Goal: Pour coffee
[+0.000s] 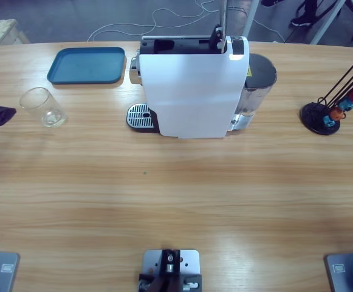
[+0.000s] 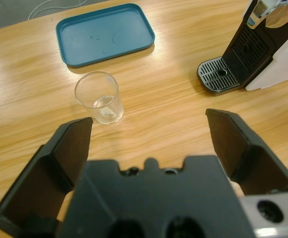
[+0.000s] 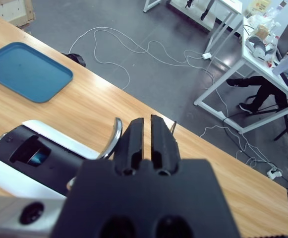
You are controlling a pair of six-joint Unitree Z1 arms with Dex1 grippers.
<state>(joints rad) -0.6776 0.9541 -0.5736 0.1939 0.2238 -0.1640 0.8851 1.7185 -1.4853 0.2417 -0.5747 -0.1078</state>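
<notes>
Spread wide, left pincer [image 2: 148,131] hovers short of the tumbler [image 2: 99,97]; right pincer [image 3: 147,136], nearly closed, is above the coffee machine [image 3: 29,153].

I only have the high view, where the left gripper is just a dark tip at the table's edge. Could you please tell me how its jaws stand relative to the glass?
Observer: The left wrist view shows the left gripper open wide, with the glass ahead of it and not touching it.
Operator: Thank you. And the right gripper over the coffee machine?
Observer: Its jaws are shut, and the machine's chrome lever is just beside them, not between them.
</notes>
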